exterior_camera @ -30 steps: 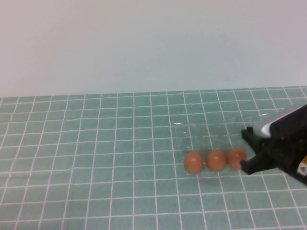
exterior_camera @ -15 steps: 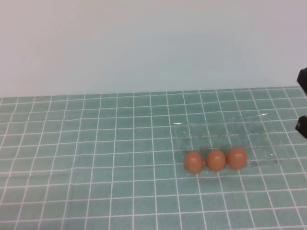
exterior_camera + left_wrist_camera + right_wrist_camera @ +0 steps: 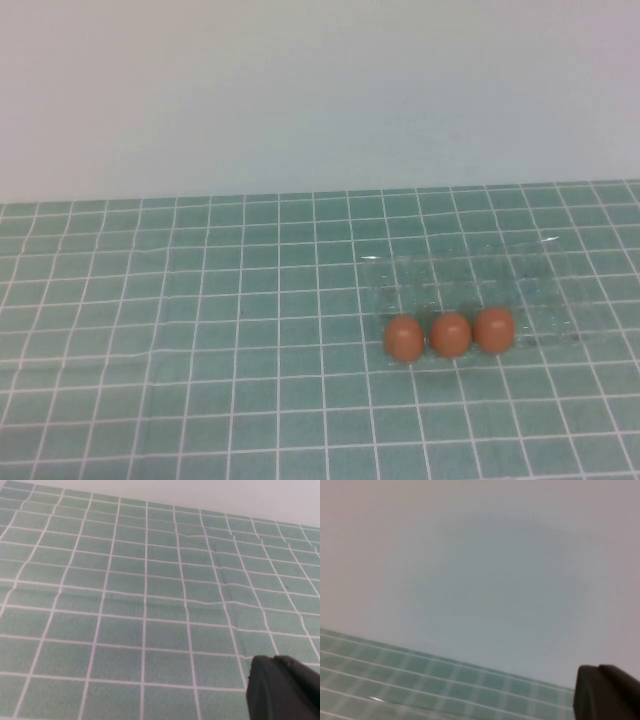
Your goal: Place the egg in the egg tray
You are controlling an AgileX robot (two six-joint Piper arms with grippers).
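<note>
From the high camera we see the egg tray (image 3: 470, 290), clear and glossy, lying on the green grid mat (image 3: 200, 330). Three reddish-brown eggs sit in a row along the tray's near edge: the egg (image 3: 494, 329) at the right end of that row, a middle egg (image 3: 451, 334) just beside it, and a left egg (image 3: 404, 338) at the other end. All three rest in the tray's front cups, close together; we cannot tell whether they touch. Neither arm appears in this view.

From the left wrist camera we see only the grid mat (image 3: 150, 595) stretching toward the pale wall, with a dark part of the left gripper (image 3: 282, 690) at the frame's corner, away from the tray. We cannot tell its state.

From the right wrist camera we see mostly the blank wall (image 3: 480, 570) above a strip of mat, and a dark piece of the right gripper (image 3: 605, 692) raised clear of the tray. Again, we cannot tell whether it is released or clenched
</note>
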